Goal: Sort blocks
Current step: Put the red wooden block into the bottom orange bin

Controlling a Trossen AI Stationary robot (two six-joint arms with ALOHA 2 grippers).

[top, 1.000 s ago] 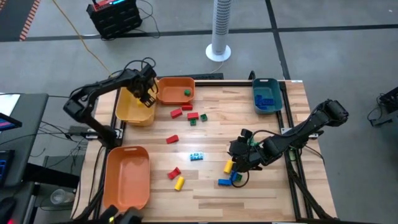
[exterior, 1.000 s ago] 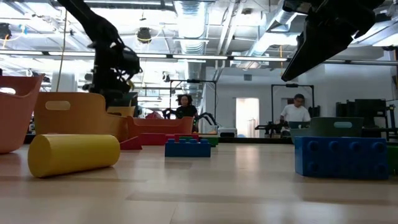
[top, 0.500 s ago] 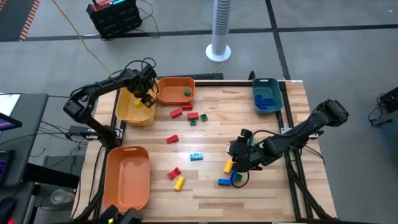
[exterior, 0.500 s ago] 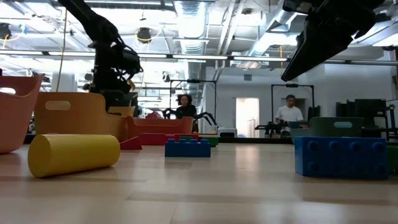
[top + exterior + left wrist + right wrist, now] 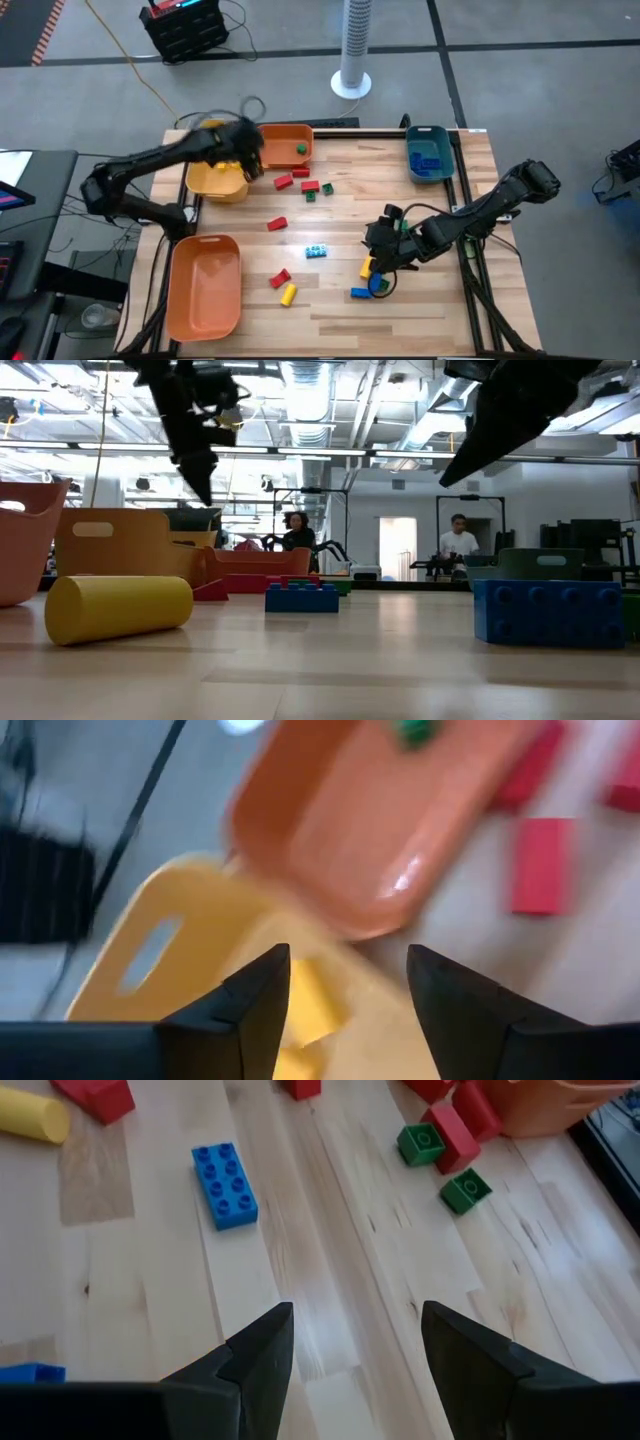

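Note:
Small bricks lie scattered on the wooden table: red ones (image 5: 283, 182) and green ones (image 5: 327, 188) near the far orange bin (image 5: 272, 135), a blue one (image 5: 316, 251) mid-table, a yellow cylinder (image 5: 289, 293) near the front. My left gripper (image 5: 248, 165) hovers open and empty above the yellow bin's (image 5: 212, 183) right rim; a yellow brick (image 5: 312, 1005) lies inside that bin. My right gripper (image 5: 380, 243) hangs open and empty well above the table beside a yellow brick (image 5: 367, 267) and blue bricks (image 5: 360, 292). In its wrist view a blue brick (image 5: 225, 1185) lies ahead.
A second orange bin (image 5: 205, 300) sits at the near left corner. A teal bin (image 5: 412, 165) at the far right holds blue bricks. A green brick (image 5: 300, 149) lies in the far orange bin. Bare wood spreads across the table's middle. People stand in the room beyond.
My left gripper has risen from low over the yellow bin and swung toward the table's right, moving fast enough to blur, while its elbow swung out to the left. My right gripper has edged slightly toward the far edge. No brick on the table has moved.

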